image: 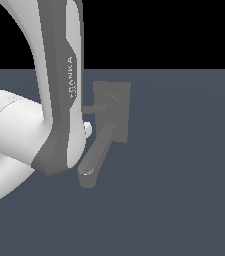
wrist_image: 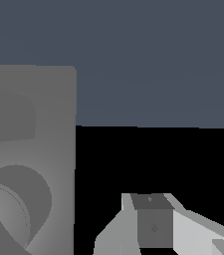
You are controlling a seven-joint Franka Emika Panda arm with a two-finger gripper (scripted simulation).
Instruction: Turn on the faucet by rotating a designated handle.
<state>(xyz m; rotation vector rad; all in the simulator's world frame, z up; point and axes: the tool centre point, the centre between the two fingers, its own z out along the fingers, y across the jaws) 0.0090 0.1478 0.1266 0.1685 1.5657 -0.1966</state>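
Dark blue-grey floor carries the matte grey faucet (image: 111, 112), its thin flat handle (image: 95, 108) running toward the exterior view's left behind the white robot arm (image: 59, 85). Both fingertips of the gripper (image: 87, 129) show; its opening cannot be judged.

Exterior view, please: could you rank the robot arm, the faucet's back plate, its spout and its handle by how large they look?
1. Robot arm, though it is nearest the camera.
2. Back plate and spout: look alike, unranked.
3. Handle, partly hidden behind the arm.
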